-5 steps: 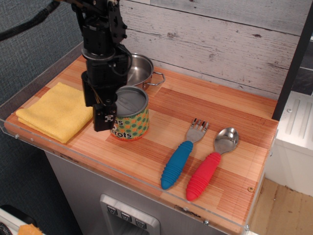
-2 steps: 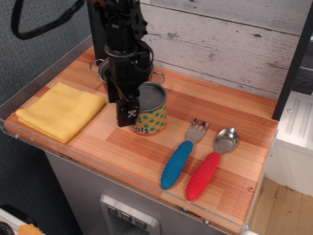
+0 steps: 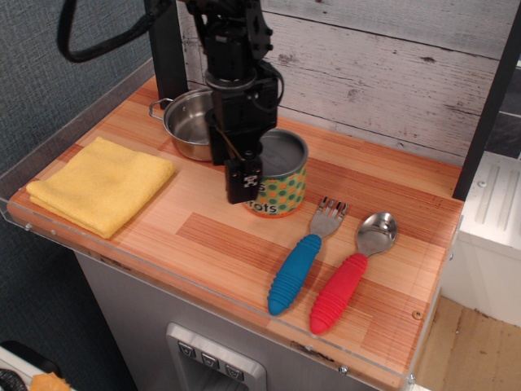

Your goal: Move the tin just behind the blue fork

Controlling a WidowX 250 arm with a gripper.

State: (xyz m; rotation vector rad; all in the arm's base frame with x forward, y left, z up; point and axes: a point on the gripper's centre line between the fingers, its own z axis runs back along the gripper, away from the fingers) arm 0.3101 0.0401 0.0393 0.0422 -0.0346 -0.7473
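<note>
The tin (image 3: pixel 281 181), a short can with a grey lid and a yellow-orange label with green dots, stands upright near the middle of the wooden counter (image 3: pixel 220 244), just left of the fork's tines. My gripper (image 3: pixel 252 167) reaches down from above and is open against the tin's left side; the near finger (image 3: pixel 242 181) covers part of the label and the far finger is hidden. The blue fork (image 3: pixel 303 259) lies to the tin's right and front, with its blue ribbed handle toward the front edge.
A red-handled spoon (image 3: pixel 348 277) lies right of the fork. A steel two-handled pot (image 3: pixel 189 122) stands at the back left, behind my arm. A folded yellow cloth (image 3: pixel 102 183) lies at the left. A plank wall backs the counter.
My gripper has pushed the tin to the right across the counter, from beside the yellow cloth to just left of the fork's tines. The pot has come into fuller view.
</note>
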